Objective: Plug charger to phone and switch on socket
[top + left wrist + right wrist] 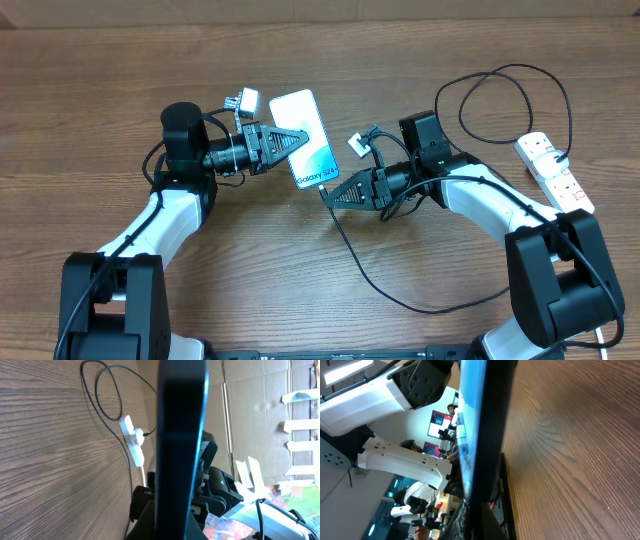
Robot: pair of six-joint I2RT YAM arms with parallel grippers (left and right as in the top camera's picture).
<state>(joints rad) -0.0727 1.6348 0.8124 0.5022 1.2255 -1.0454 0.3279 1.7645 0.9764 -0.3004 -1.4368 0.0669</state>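
The phone, screen up and reading "Galaxy S24+", is held tilted above the table. My left gripper is shut on its left long edge. In the left wrist view the phone shows edge-on between the jaws. My right gripper is shut on the charger plug tip at the phone's bottom edge. The black charger cable trails down over the table and loops round to the socket, a white strip at the far right. The right wrist view shows the phone edge-on above the jaws.
The charger cable makes a wide loop behind the right arm. The socket also shows in the left wrist view. Cardboard sheets stand beyond the table. The wooden table top lies under everything.
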